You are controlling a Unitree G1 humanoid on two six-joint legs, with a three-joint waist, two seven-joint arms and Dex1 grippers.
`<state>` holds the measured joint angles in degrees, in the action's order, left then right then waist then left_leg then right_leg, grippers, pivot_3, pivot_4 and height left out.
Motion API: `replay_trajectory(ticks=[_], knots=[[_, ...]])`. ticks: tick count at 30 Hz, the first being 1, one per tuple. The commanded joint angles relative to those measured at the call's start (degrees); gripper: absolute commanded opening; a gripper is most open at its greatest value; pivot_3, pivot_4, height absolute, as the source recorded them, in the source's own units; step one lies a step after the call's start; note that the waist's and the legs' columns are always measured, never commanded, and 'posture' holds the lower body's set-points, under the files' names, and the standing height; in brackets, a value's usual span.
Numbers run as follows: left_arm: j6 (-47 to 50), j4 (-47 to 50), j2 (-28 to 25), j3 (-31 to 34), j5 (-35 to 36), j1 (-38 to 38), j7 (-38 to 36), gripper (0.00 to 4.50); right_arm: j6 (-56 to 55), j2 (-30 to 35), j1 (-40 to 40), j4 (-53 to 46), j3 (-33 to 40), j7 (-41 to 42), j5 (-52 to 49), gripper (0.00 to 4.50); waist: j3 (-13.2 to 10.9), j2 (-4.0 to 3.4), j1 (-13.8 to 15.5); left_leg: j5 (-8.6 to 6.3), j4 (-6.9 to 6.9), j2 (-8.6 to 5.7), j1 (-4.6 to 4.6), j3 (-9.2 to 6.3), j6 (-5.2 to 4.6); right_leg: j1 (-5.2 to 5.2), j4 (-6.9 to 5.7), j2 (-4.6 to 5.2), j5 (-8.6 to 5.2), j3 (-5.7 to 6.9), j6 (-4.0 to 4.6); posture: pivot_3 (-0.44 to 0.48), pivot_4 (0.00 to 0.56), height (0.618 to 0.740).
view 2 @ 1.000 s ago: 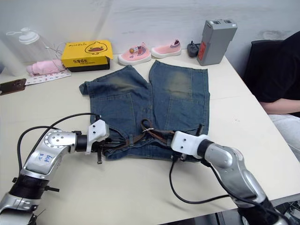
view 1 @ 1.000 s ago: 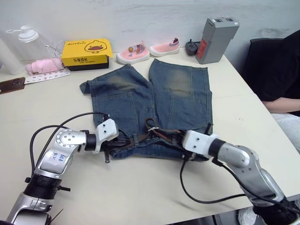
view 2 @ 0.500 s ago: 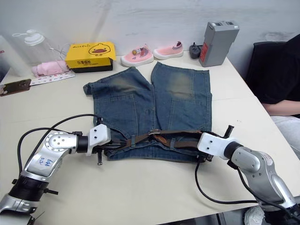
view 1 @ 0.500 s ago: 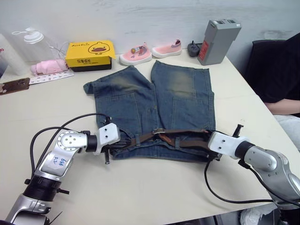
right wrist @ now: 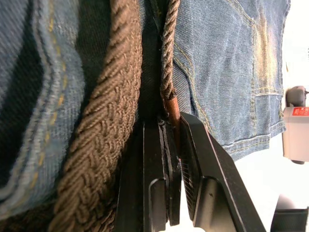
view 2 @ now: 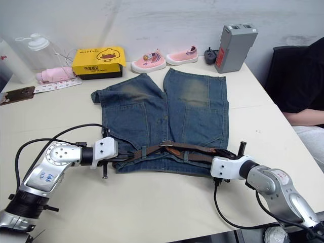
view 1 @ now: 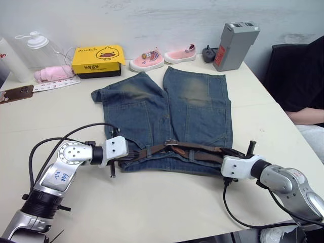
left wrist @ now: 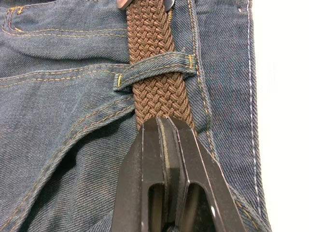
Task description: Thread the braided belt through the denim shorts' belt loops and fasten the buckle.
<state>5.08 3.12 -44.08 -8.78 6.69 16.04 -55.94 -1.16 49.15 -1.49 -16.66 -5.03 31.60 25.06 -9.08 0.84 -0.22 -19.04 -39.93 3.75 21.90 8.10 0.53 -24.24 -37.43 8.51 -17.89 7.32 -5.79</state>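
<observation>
The denim shorts (view 1: 167,109) lie flat on the table, waistband toward me. The braided belt (view 1: 202,152) runs along that waistband between my two grippers. Its metal buckle (view 1: 171,144) sits near the middle of the waist. My left gripper (left wrist: 161,123) is shut on the braided belt (left wrist: 153,43) just short of a belt loop (left wrist: 154,68) that the strap passes under. At the right end of the waistband, my right gripper (right wrist: 166,121) is shut on the belt's tan leather tip (right wrist: 172,107), beside another run of the belt (right wrist: 104,121).
Along the back of the table stand a yellow box (view 1: 96,58), a pair of pink baby shoes (view 1: 161,55), a grey device (view 1: 235,43), a bottle (view 1: 35,43) and a pink cloth (view 1: 50,73). A phone (view 1: 15,92) lies at far left. A person (view 1: 304,86) sits at right.
My right gripper has moved right and toward me along the waistband with the belt end in it, and the loose loop near the buckle has pulled out straight. The left gripper has stayed put.
</observation>
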Motion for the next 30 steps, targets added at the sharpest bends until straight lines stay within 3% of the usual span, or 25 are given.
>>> replay_trajectory(ticks=[1,3,7,13,23,27,30], knots=[[-2.3,-4.6,-2.8,-2.1,-6.0,-3.6,0.2,0.02,4.0,-0.4,-0.7,3.3,0.0,0.3,2.6,0.0,0.1,0.0,0.0,0.0,0.0,0.0,-0.02,0.0,0.0,0.01,0.0,0.0,0.0,0.0,0.0,0.0,0.15,0.698],[-2.6,-4.1,-2.2,-0.8,-4.7,-3.5,0.8,0.02,4.8,-1.7,-0.6,2.9,1.3,0.2,0.4,0.0,0.1,0.01,-0.1,-0.03,0.02,0.02,-0.16,0.01,0.0,0.13,0.01,0.0,-0.01,-0.01,0.02,0.0,0.15,0.698],[-2.7,-2.6,-2.3,1.8,-2.3,-3.2,1.1,0.0,8.3,-2.8,0.0,-0.7,5.6,3.7,-6.7,1.54,0.1,0.0,0.0,-0.24,0.16,0.11,-0.74,-0.26,-0.04,0.62,0.12,-0.02,-0.06,-0.04,0.07,0.0,0.15,0.698],[-2.6,1.9,-3.9,7.2,1.8,-6.0,-0.3,0.0,12.9,-1.1,-0.4,-7.2,12.7,12.7,-20.0,4.4,0.0,-0.07,-0.2,-0.24,0.23,0.12,-0.67,-0.38,0.0,0.58,0.21,-0.06,-0.06,0.0,0.07,0.0,0.15,0.698],[7.7,8.8,-5.8,18.3,14.3,-10.3,-2.1,0.0,23.7,0.4,0.5,-14.3,20.4,19.9,-36.0,4.46,-0.4,0.09,0.1,-0.25,0.38,0.12,-0.61,-0.4,-0.01,0.57,0.43,-0.06,-0.05,0.04,0.05,0.0,0.15,0.698],[20.7,13.5,-5.7,23.9,26.8,-9.1,-1.8,0.0,34.8,-4.5,5.8,-16.3,23.6,17.4,-49.3,4.46,-0.6,0.16,0.1,-0.24,0.38,0.16,-0.59,-0.48,0.01,0.59,0.44,-0.06,-0.05,0.09,0.05,0.0,0.15,0.698],[29.3,16.6,-7.4,27.7,34.3,-10.5,-2.1,0.0,40.4,-4.7,5.9,-17.1,26.6,17.4,-55.9,4.46,-0.7,0.13,0.1,-0.25,0.4,0.16,-0.56,-0.51,0.02,0.59,0.5,-0.06,-0.05,0.1,0.05,0.0,0.15,0.698]])
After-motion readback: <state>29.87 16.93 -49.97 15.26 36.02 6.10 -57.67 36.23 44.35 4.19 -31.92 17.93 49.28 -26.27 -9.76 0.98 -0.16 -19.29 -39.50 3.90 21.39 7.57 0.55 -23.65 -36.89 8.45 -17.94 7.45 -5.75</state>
